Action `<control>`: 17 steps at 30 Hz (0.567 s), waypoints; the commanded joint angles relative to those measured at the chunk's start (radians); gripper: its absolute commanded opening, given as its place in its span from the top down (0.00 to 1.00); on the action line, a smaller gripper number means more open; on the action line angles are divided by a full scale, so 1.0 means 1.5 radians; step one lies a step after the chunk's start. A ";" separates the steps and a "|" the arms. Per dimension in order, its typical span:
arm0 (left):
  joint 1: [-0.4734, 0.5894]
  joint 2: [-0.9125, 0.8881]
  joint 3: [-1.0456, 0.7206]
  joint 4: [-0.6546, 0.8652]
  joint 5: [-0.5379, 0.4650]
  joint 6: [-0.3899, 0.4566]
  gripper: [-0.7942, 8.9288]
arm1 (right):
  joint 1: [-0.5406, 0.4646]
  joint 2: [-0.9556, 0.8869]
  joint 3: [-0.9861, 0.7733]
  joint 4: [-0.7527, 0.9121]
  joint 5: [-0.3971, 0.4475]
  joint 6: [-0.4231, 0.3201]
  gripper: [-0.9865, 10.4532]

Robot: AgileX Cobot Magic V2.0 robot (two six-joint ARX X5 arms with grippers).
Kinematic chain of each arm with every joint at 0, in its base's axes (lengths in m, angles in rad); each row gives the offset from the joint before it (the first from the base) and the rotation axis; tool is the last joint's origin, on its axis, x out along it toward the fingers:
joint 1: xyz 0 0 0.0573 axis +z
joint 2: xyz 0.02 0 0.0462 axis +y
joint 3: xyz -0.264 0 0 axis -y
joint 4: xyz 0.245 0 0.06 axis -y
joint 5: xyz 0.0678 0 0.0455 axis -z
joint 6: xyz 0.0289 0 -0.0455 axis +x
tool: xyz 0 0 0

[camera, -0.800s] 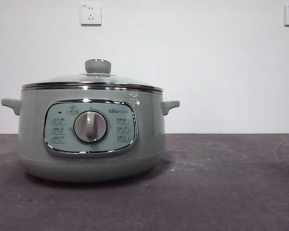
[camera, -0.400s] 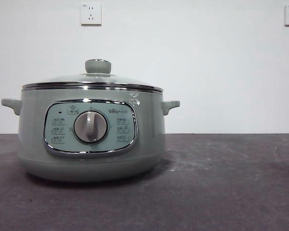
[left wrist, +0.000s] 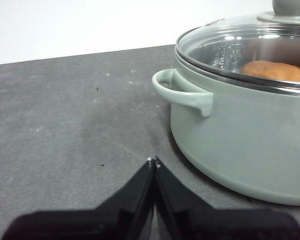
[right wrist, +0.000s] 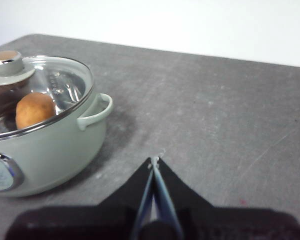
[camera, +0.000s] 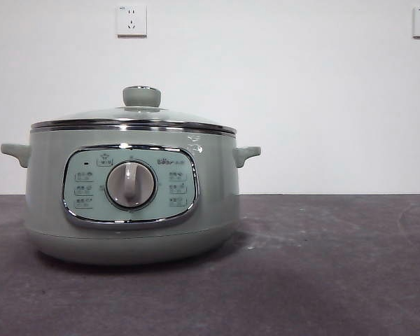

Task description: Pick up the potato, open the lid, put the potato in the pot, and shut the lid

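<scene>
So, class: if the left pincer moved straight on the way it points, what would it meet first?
Probably nothing: the left pincer, shut, points over bare table beside the pot. Depth is unclear, though.

A bare test room, like a lab. A plain white wall (camera: 322,105) carries two sockets (camera: 131,20) at the frame's top. A dark grey table (camera: 322,266) fills the lower part.
</scene>
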 commanded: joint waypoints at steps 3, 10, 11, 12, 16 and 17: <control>0.002 -0.002 -0.011 0.003 -0.001 -0.003 0.92 | -0.102 -0.083 -0.109 0.092 -0.087 -0.018 0.91; 0.002 -0.002 -0.011 0.003 -0.001 -0.003 0.92 | -0.169 -0.184 -0.238 0.128 -0.114 0.001 0.91; 0.002 -0.002 -0.011 0.003 -0.001 -0.003 0.92 | -0.173 -0.192 -0.248 0.128 -0.114 0.003 0.91; 0.002 -0.002 -0.011 0.003 -0.001 -0.003 0.92 | -0.177 -0.200 -0.258 0.128 -0.114 0.003 0.91; 0.002 -0.002 -0.011 0.003 -0.001 -0.003 0.92 | -0.181 -0.217 -0.291 0.129 -0.114 0.006 0.91; 0.002 -0.002 -0.011 0.003 -0.001 -0.003 0.92 | -0.181 -0.219 -0.298 0.128 -0.114 0.009 0.91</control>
